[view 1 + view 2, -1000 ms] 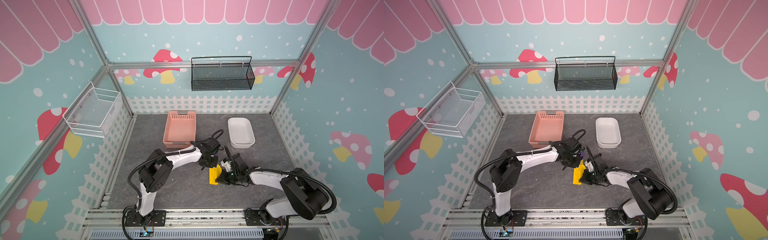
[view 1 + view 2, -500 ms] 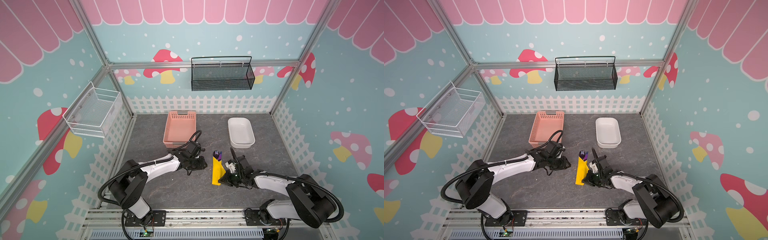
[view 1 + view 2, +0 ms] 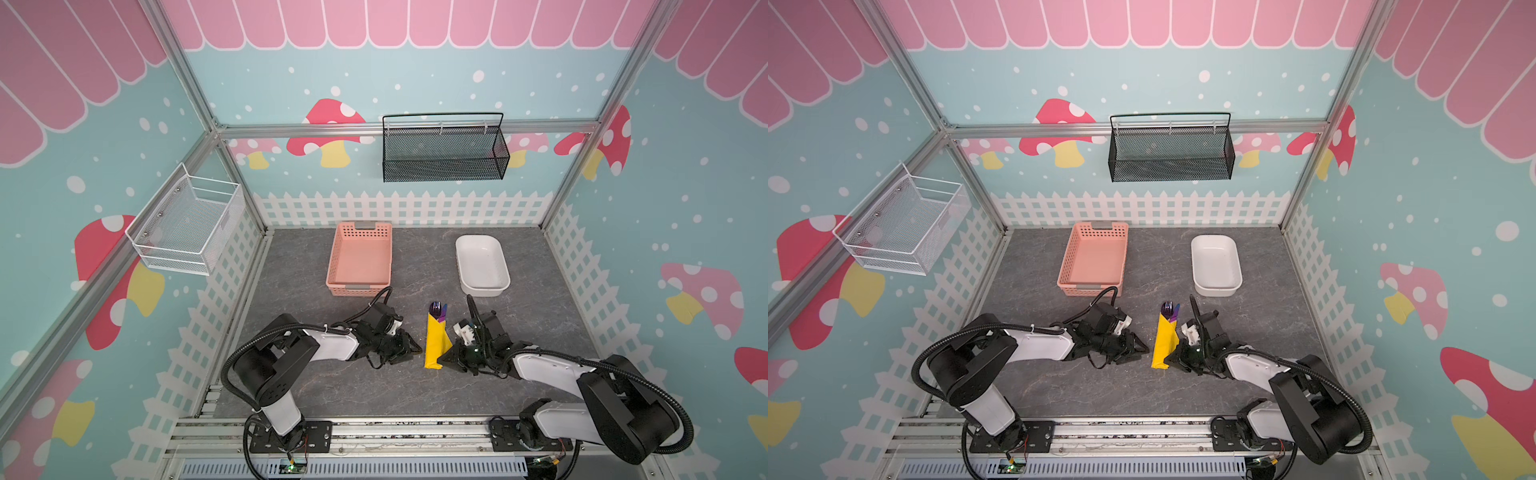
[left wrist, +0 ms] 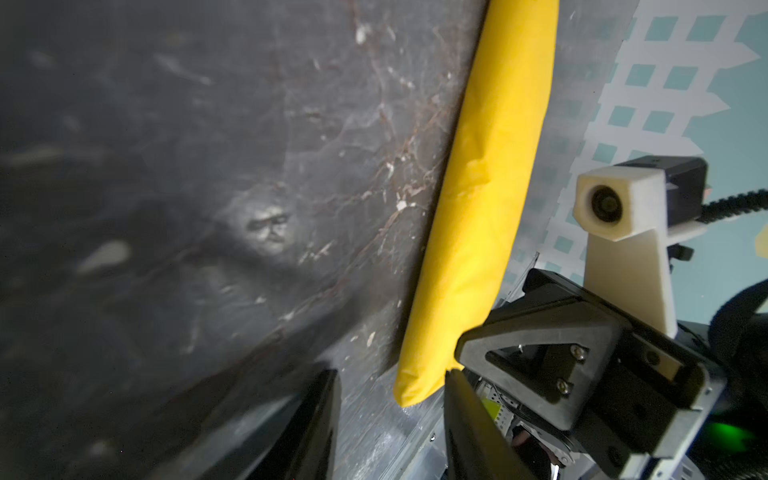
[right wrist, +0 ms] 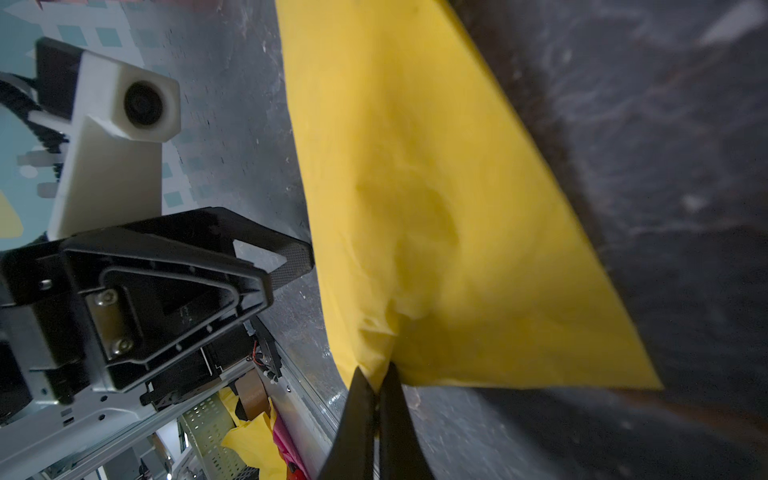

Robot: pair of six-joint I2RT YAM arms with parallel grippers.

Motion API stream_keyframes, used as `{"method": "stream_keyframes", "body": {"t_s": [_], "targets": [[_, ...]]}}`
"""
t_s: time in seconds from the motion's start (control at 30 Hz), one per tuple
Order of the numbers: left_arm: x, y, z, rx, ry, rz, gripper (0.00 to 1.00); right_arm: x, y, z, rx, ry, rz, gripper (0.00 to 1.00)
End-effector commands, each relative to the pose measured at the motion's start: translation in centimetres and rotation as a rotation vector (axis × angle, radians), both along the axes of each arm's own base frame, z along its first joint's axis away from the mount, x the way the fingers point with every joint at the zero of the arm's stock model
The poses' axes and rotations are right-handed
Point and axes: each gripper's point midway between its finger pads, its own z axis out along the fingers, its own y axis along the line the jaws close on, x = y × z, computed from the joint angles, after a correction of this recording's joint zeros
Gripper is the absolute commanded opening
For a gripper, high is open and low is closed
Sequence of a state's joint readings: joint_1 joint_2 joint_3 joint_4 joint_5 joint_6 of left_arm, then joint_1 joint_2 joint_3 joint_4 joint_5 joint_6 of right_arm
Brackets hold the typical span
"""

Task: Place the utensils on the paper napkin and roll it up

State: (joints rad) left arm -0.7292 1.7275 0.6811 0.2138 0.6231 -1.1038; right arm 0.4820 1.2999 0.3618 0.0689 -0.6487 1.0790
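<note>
Two claws sit low on the grey table (image 3: 353,386). The left claw (image 3: 414,348) is open beside the rolled yellow napkin (image 3: 435,345). The right claw (image 3: 444,358) pinches its near end. Purple utensils (image 3: 438,311) poke out the far end. Farther back are a pink basket (image 3: 332,266), a white dish (image 3: 482,289) and mushroom walls (image 3: 332,124).

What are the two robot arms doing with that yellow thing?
They are wrapping up cutlery. The paper napkin is already rolled into a long yellow tube on the grey table, and the purple tips of the utensils poke out of its far end. The right gripper is shut, pinching the near end of the napkin. The left gripper is open beside the roll and holds nothing.
</note>
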Motion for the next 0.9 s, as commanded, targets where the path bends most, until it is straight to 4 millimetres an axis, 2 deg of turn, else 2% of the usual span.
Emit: {"method": "stream_keyframes", "body": {"t_s": [0.0,0.33,0.5,0.87], "targets": [[0.2,-1.2,0.3,-0.075,0.037,0.014,0.45,0.1,0.2,0.8,0.039,-0.007,-0.008,0.00],[0.1,-1.9,-1.9,-0.066,0.106,0.014,0.49,0.0,0.4,1.4,0.078,-0.013,-0.009,0.00],[0.6,-2.5,-2.7,-0.088,0.115,0.014,0.52,-0.3,0.5,1.4,0.097,0.012,-0.019,0.00],[1.7,-3.3,-5.1,-0.081,0.143,0.006,0.52,-0.5,0.5,1.9,0.119,0.011,-0.026,0.00]]}}
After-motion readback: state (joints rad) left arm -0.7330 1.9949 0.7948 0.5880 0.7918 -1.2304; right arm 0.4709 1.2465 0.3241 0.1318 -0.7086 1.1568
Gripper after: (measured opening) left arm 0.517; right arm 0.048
